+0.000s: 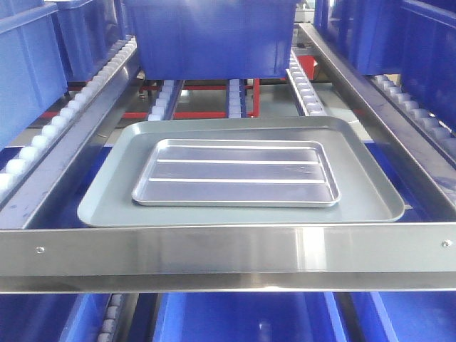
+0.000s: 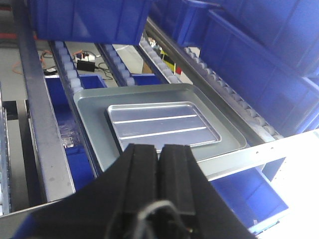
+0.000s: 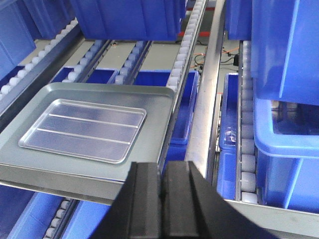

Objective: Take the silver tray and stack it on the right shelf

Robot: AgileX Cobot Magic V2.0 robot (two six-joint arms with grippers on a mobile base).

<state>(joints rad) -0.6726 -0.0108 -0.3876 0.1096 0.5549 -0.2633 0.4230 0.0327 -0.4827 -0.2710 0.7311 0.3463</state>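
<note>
- The right shelf (image 1: 228, 249) fills the scene: a steel frame with a brushed front bar across the near edge and tracks of small white rollers (image 1: 305, 89) running far along its rails.
- Blue bins (image 1: 210, 32) sit at the far end of the rack and on the neighbouring lanes to left and right.
- A larger dull grey tray (image 1: 107, 192) with a plain floor rests on the roller surface just behind the front bar.
- The silver tray (image 1: 235, 172) lies flat inside the grey tray, roughly centred, its rim clear of the grey tray's rim on all sides.
- It is shiny, shallow and rectangular, with rounded corners, a raised rim and two long raised ribs across its floor.
- The left end effector (image 2: 160, 169) hangs at the near side of the front bar, the silver tray (image 2: 162, 124) just beyond its tips and apart from it; its two black fingers are pressed together on nothing.
- The right end effector (image 3: 162, 186) sits near the bar too, with the silver tray (image 3: 84, 128) away to its far left; its fingers are likewise closed and empty.
</note>
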